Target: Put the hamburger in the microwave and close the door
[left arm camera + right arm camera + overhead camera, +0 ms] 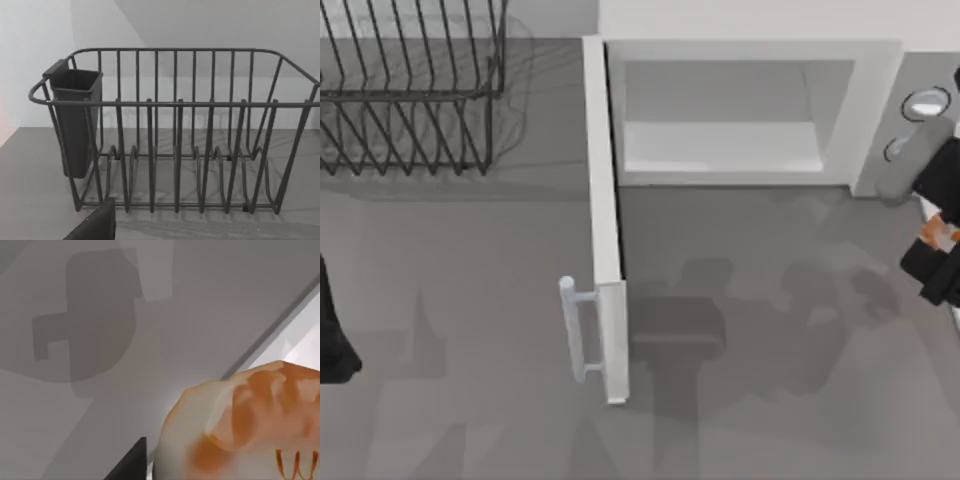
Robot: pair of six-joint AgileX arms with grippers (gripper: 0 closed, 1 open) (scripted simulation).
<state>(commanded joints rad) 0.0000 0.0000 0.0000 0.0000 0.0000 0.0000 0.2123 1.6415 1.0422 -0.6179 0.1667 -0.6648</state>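
Left arm [332, 340]: parked at the table's left edge; I cannot tell how its jaws stand. Wire rack [410, 90]: beyond them, not needed. Door [605, 230]: swung fully open, handle [575, 325] facing left. Microwave [740, 110]: cavity bare, to the left of my right jaws [938, 240]. Hamburger [240, 425]: clamped in my right jaws, off the table [770, 400], beside the knobs [927, 103]. Carry it leftward, clear of the front frame, and set it down well inside.

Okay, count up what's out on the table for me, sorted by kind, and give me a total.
Microwave, door swung open: 1
Black wire rack: 1
Hamburger, at the right gripper: 1
Total: 3
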